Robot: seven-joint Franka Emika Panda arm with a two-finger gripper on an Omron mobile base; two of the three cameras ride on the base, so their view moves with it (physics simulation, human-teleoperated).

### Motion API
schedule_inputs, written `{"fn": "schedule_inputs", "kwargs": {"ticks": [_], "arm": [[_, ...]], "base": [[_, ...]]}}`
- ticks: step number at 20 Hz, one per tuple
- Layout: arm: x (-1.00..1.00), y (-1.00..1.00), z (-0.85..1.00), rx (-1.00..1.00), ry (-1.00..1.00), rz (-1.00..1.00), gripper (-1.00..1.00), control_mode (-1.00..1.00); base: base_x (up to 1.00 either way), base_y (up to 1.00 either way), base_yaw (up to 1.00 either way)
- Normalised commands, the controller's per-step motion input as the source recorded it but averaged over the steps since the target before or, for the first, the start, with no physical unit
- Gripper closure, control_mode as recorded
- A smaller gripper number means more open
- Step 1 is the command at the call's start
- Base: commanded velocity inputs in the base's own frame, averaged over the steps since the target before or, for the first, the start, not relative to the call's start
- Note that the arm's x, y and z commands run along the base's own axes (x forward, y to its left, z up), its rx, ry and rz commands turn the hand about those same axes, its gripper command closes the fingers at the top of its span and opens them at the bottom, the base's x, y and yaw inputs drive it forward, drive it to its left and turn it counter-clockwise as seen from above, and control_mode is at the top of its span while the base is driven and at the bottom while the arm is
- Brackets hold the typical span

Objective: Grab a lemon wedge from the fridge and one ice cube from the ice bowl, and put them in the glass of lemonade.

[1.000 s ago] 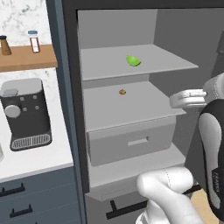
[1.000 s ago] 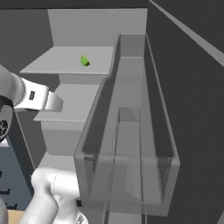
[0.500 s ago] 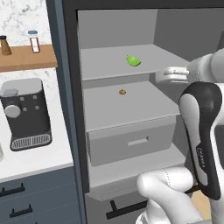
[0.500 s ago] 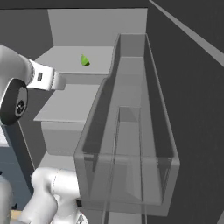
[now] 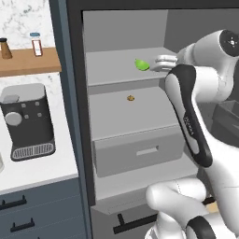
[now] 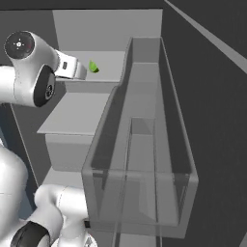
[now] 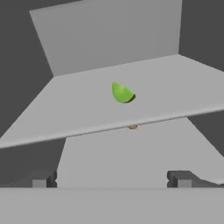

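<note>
We're at the open fridge (image 5: 74, 116) w/ the claw (image 7: 111, 179) held level at the upper shelf (image 5: 116, 70), jaws spread wide & empty, fingertips (image 7: 43, 179) aimed at the lemon wedge (image 7: 122, 93). The wedge lies alone mid-shelf, near the claw but not touching it; we judge the low, head-on approach is meant to slide the jaws in over the shelf edge. One shelf below sits a tiny brown morsel (image 5: 131, 98), well apart from the wedge, w/ a closed drawer (image 5: 140, 151) beneath. In the right base view the open door's clear bin (image 6: 144, 159) stands right of the arm, crowding that side. Left of the fridge, a coffee machine (image 5: 29, 119) rests on the counter (image 5: 42, 172); two small bottles (image 5: 21, 45) stand on a wooden shelf (image 5: 28, 65) above it.
</note>
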Motion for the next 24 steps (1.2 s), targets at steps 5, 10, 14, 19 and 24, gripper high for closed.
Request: {"fn": "schedule_inputs", "kwargs": {"ticks": [5, 10, 14, 19, 24], "arm": [[0.87, -0.01, -0.04, 0.00, 0.00, 0.05, -1.00, -1.00], [0.49, -0.13, 0.00, -0.04, -0.01, 0.21, -1.00, -1.00], [0.30, -0.20, 0.00, -0.09, 0.03, 0.21, -1.00, -1.00], [0.16, -0.04, -0.01, -0.15, 0.12, 0.10, -1.00, -1.00], [0.25, 0.12, -0.25, -0.18, 0.12, 0.00, -1.00, -1.00]], "base": [[0.00, 0.00, 0.00], [0.00, 0.00, 0.00], [0.00, 0.00, 0.00], [0.00, 0.00, 0.00], [0.00, 0.00, 0.00]]}}
